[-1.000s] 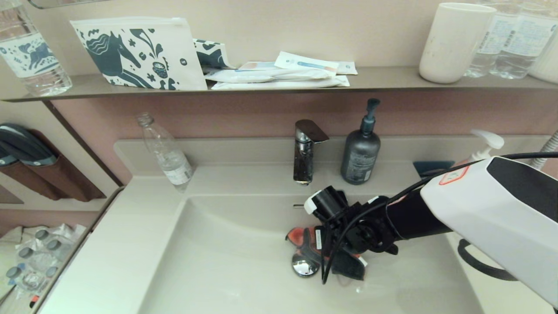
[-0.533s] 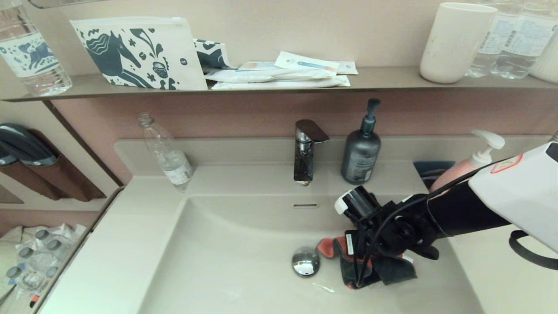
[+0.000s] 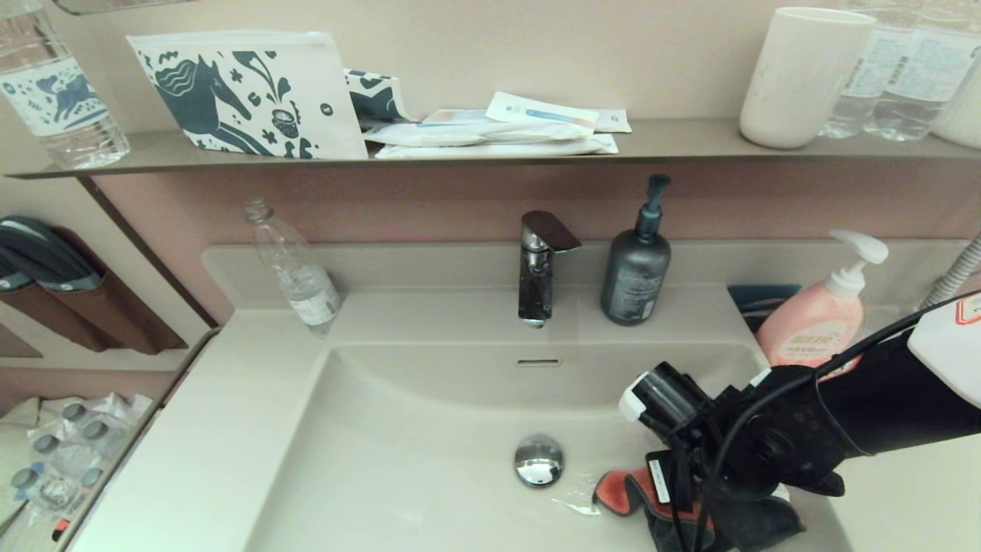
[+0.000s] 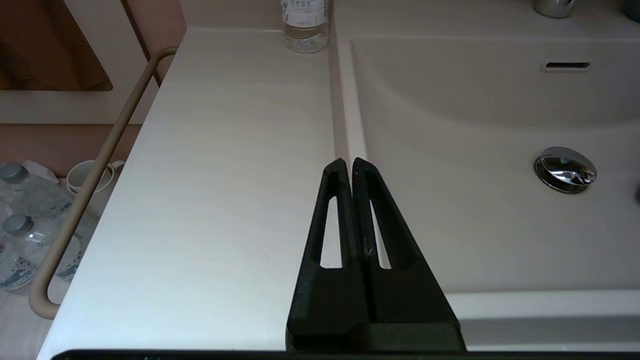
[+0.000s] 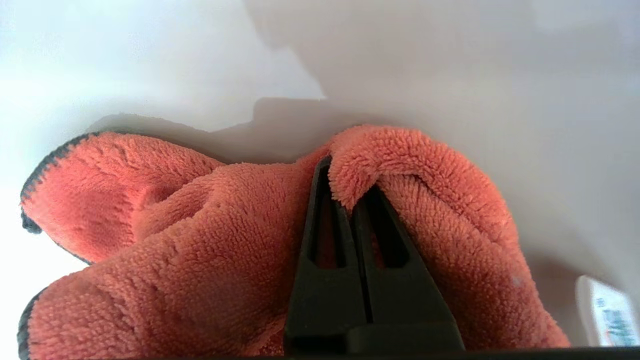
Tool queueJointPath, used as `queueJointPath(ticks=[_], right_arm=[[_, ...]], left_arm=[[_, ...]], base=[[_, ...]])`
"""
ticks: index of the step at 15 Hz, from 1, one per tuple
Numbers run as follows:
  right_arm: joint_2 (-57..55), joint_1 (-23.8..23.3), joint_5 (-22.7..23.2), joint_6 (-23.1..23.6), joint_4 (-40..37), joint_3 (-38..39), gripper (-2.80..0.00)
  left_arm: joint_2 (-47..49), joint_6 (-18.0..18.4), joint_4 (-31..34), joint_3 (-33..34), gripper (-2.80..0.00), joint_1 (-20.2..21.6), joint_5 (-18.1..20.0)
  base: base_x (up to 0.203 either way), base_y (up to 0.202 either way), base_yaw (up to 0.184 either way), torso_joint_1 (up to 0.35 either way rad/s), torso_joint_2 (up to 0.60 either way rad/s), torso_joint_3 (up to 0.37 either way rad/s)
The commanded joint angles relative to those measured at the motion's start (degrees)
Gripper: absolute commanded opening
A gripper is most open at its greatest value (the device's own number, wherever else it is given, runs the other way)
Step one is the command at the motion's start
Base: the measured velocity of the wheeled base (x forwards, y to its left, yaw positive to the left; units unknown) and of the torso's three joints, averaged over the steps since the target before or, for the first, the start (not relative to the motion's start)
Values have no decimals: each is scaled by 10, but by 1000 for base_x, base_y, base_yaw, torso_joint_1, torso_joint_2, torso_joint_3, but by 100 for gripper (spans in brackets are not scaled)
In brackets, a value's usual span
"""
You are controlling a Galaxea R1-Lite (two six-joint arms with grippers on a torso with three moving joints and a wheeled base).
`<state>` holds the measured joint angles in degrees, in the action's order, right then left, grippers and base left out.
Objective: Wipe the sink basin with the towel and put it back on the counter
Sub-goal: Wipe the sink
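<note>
The right gripper (image 5: 350,200) is pinching a fold of the towel (image 5: 200,240), its two fingers pressed together with orange pile bunched round them. The cloth lies crumpled under and beside it on the floor of the sink basin (image 3: 398,429), with the chrome drain stopper (image 3: 538,461) near the gripper, toward the robot's left.

The towel looks soft, light and limp. It should drape and drag rather than hold a shape, so a raised fold like this one is probably the best place to grip.

The left gripper (image 4: 348,167) hangs parked with its fingers closed on nothing, over the line where the table (image 4: 225,175) meets the basin.

Counted: one towel, one basin, one stopper, two grippers.
</note>
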<state>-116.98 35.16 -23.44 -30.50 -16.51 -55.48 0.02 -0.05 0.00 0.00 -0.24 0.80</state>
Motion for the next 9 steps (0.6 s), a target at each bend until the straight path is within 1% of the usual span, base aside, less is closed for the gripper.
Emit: queueJointPath(ticks=[1, 4, 5, 7, 9], right_arm=[[-7, 22, 22, -3, -8, 34, -280], [-25, 69, 53, -11, -6, 48, -280], [-31, 85, 63, -24, 6, 47, -280], [-33, 109, 112, -44, 63, 46, -280], [-39, 133, 141, -60, 84, 40, -280]], left_arm=[[0, 0, 0, 0, -280, 0, 0], [1, 0, 0, 0, -280, 0, 0], [0, 0, 0, 0, -280, 0, 0], [1, 0, 0, 0, -280, 0, 0], [0, 0, 0, 0, -280, 0, 0]], base=[[0, 0, 0, 0, 0, 0], [0, 0, 0, 0, 0, 0], [0, 0, 0, 0, 0, 0], [0, 0, 0, 0, 0, 0], [0, 0, 0, 0, 0, 0]])
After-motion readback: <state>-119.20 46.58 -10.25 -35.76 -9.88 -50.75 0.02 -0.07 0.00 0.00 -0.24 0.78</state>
